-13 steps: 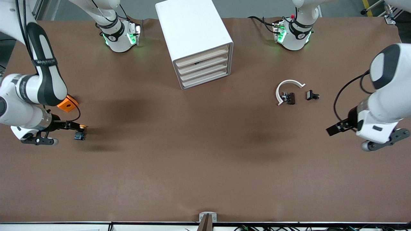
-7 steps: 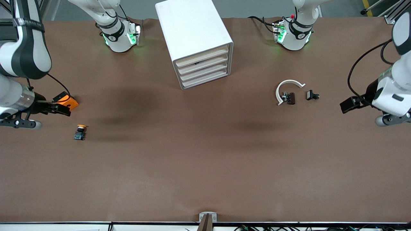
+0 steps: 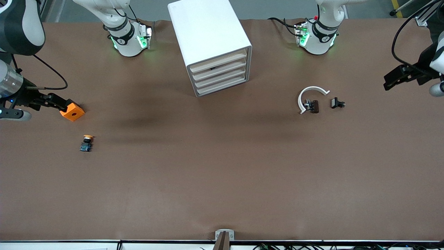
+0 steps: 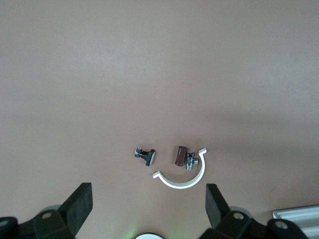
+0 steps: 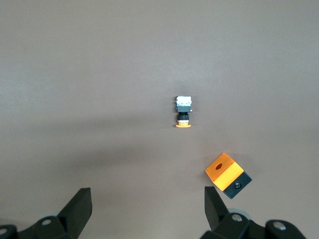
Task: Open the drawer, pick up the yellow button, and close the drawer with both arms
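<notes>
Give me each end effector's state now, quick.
Left end effector: open, empty.
Right end effector: open, empty, above the orange block.

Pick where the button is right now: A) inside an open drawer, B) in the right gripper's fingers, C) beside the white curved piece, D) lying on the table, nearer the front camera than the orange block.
D: the button lies alone on the table, nearer the front camera than the orange block, with the open right gripper empty.
</notes>
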Controlling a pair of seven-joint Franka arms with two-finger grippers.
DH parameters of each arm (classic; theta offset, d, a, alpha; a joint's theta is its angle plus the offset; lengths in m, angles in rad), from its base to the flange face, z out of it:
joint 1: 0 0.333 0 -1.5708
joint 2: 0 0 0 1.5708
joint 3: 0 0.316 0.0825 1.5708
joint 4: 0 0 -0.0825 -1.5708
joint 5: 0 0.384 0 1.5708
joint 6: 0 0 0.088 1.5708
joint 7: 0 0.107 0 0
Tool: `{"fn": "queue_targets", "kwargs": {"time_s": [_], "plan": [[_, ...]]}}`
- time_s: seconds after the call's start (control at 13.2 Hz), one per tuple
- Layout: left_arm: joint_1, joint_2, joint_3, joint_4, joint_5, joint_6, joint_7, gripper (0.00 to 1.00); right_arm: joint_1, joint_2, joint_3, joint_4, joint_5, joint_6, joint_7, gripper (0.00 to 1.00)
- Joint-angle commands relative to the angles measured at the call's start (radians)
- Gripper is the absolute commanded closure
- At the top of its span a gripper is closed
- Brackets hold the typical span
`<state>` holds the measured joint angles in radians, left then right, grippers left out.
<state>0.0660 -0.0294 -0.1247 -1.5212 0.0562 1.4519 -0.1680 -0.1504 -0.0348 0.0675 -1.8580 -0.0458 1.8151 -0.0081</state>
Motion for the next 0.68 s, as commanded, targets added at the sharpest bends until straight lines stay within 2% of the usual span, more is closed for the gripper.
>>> {"fn": "queue_targets", "kwargs": {"time_s": [0.0, 0.3, 0.53, 0.61], "plan": [[-0.043, -0.107, 0.023, -0.129, -0.021, 0.03, 0.025, 0.0, 0.002, -0.002, 0.0, 0.049, 0.014, -0.037, 0.011, 0.0], [-0.048, -0.124, 0.013, -0.149, -0.021, 0.039, 0.03, 0.0, 0.044, 0.0, -0.021, 0.14, 0.012, -0.076, 0.011, 0.0], [-0.045, -0.118, 0.011, -0.149, -0.021, 0.039, 0.032, 0.0, 0.158, 0.004, -0.141, 0.192, 0.012, -0.076, 0.011, 0.0], [-0.041, -0.115, 0.013, -0.149, -0.021, 0.039, 0.032, 0.0, 0.164, 0.004, -0.149, 0.204, 0.012, -0.076, 0.011, 0.0]]}}
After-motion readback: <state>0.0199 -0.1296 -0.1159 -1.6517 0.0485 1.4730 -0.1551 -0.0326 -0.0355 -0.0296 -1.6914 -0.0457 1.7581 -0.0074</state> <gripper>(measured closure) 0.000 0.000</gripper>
